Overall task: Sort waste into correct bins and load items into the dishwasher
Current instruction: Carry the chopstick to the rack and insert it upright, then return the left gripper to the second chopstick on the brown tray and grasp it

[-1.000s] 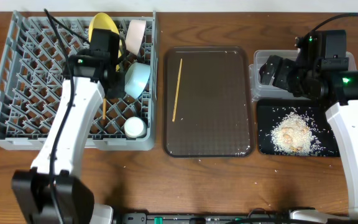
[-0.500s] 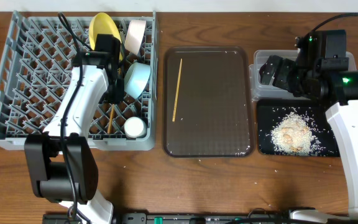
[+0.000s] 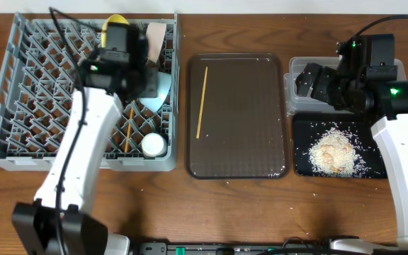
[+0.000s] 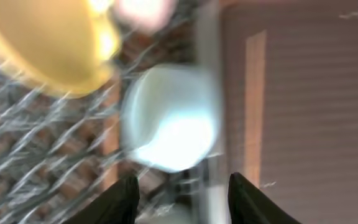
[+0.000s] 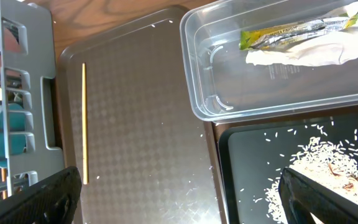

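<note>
Left gripper (image 4: 184, 182) hovering over grey dish rack (image 3: 20, 106), jaws spread, gripping nothing, light-blue bowl (image 4: 169, 118) lying just at its twelve o'clock, chopstick (image 4: 255, 106) lying at one o'clock.

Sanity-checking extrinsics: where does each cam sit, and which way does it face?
Overhead: fixed above the table, looking straight down at dish rack, serving tray, clear tub and black tray; left arm and right arm show.
Left wrist: over the rack's right side, facing down, blurred; yellow plate, light-blue bowl; left fingers apart at the bottom edge.
Right wrist: facing down over tub, black tray and serving tray; right fingers in the bottom corners.
Shared: the chopstick on the serving tray shows in all three.
</note>
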